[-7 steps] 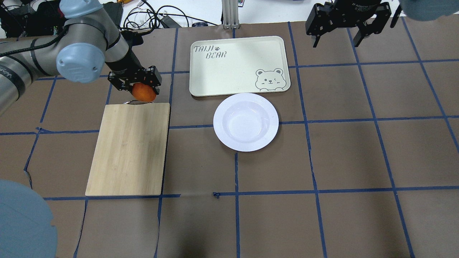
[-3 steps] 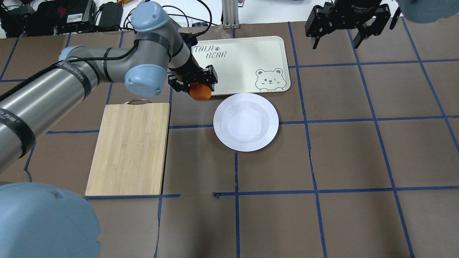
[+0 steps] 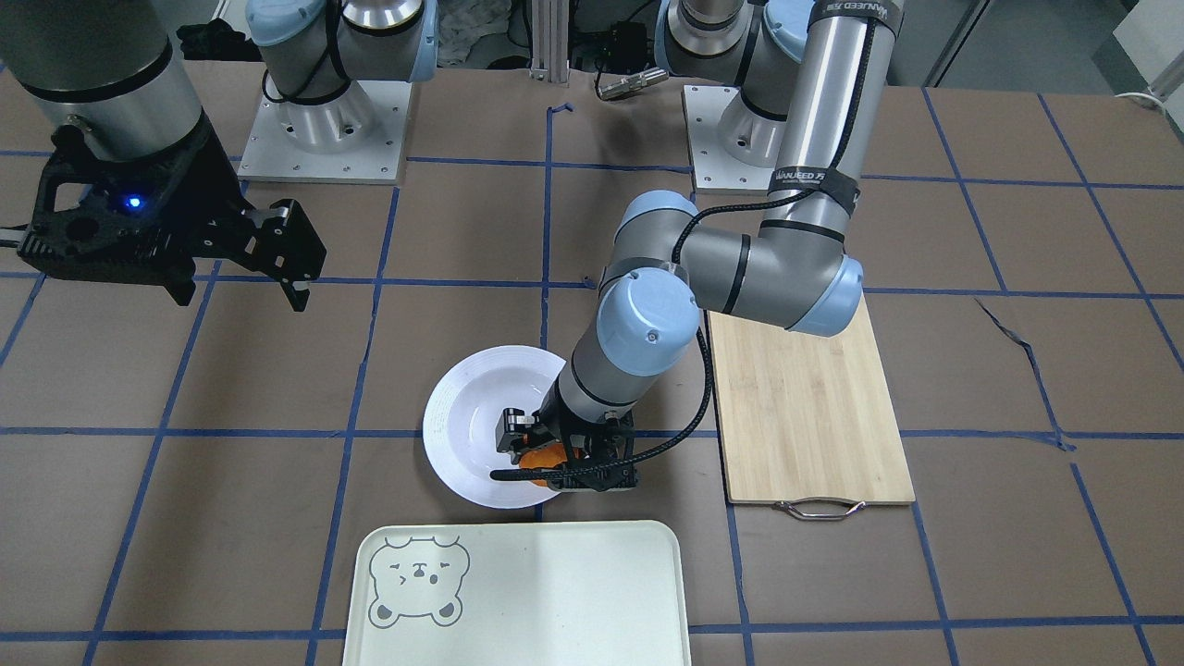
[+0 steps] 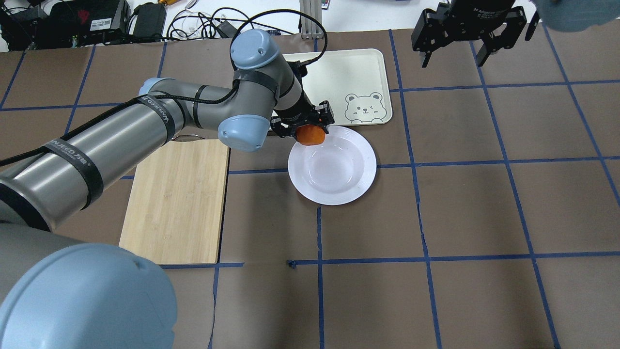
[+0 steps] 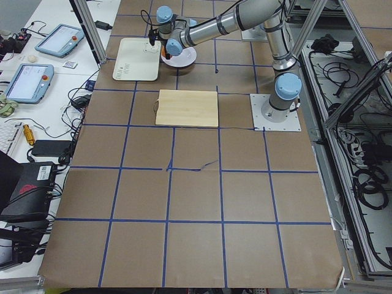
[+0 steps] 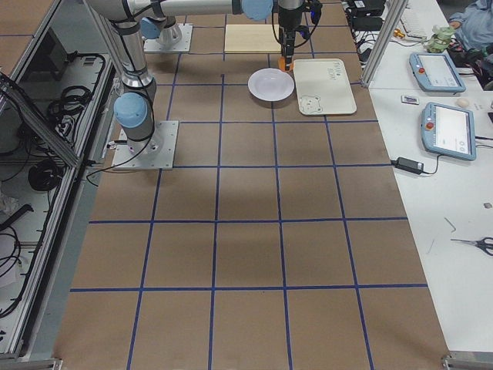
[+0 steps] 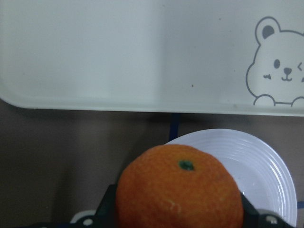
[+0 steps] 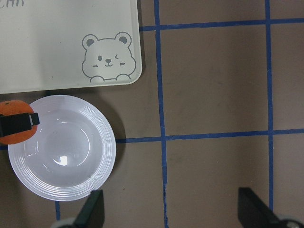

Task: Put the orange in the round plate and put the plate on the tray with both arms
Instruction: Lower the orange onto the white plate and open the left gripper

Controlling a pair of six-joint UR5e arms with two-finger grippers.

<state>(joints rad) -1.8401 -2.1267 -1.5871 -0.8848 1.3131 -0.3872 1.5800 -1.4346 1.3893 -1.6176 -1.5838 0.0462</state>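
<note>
One orange at the plate's rim — the placing step is in hand.
Left jaws are clamped on the orange (image 4: 310, 134), held over the round plate (image 4: 361, 182) at its rim nearest the tray (image 4: 353, 68); plate and tray lie close together near the worktop's (image 4: 484, 218) far edge. Right jaws hang apart, high toward the far right corner. Next, I judge, the fruit needs carrying over the shallow centre and lowering before release — it may roll. Brown paper with blue tape lines covers the worktop; a wooden cutting board (image 4: 177, 203) lies left of the plate.
</note>
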